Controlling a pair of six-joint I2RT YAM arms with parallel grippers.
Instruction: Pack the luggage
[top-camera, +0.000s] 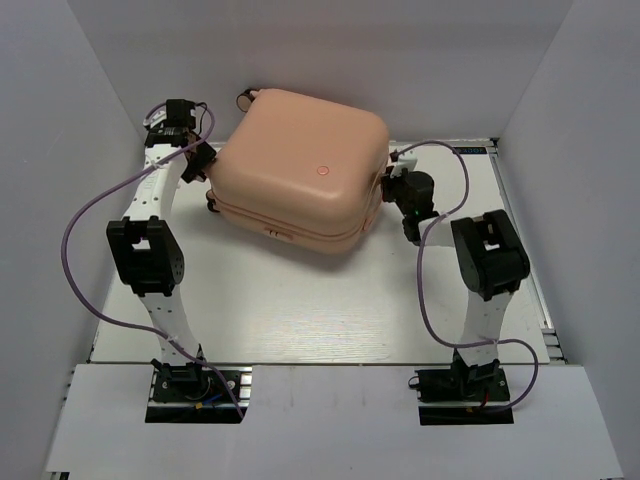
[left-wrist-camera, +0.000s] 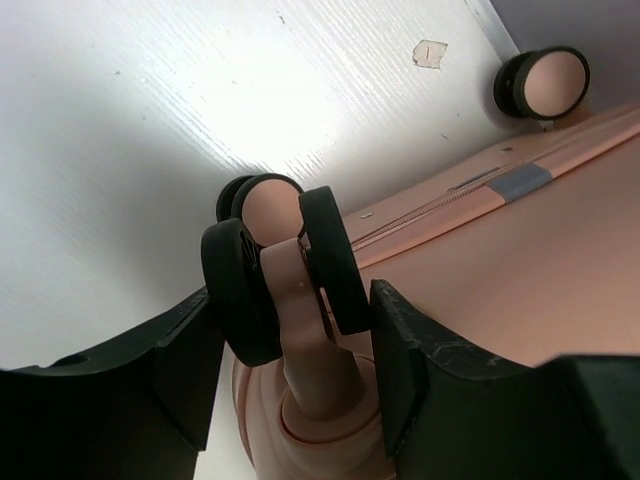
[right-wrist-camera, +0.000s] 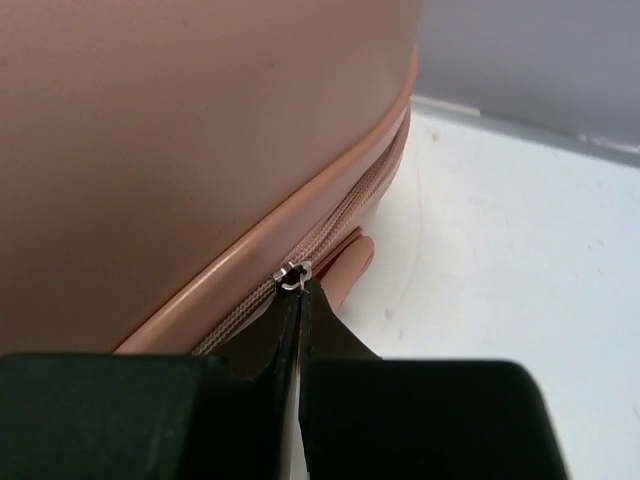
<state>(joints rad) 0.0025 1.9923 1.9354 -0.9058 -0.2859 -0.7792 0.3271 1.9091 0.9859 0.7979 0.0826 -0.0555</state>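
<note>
While the closed luggage (top-camera: 300, 165) is laid flat on the far half of the table (top-camera: 300, 310), one corner wheel (left-wrist-camera: 335, 260) is straddled by the left gripper (left-wrist-camera: 295, 300), its jaws spread apart. The right gripper (right-wrist-camera: 300, 290) is pressed together, its tips set against the metal zipper loop (right-wrist-camera: 295, 272); whether the loop is pinched cannot be told.
</note>
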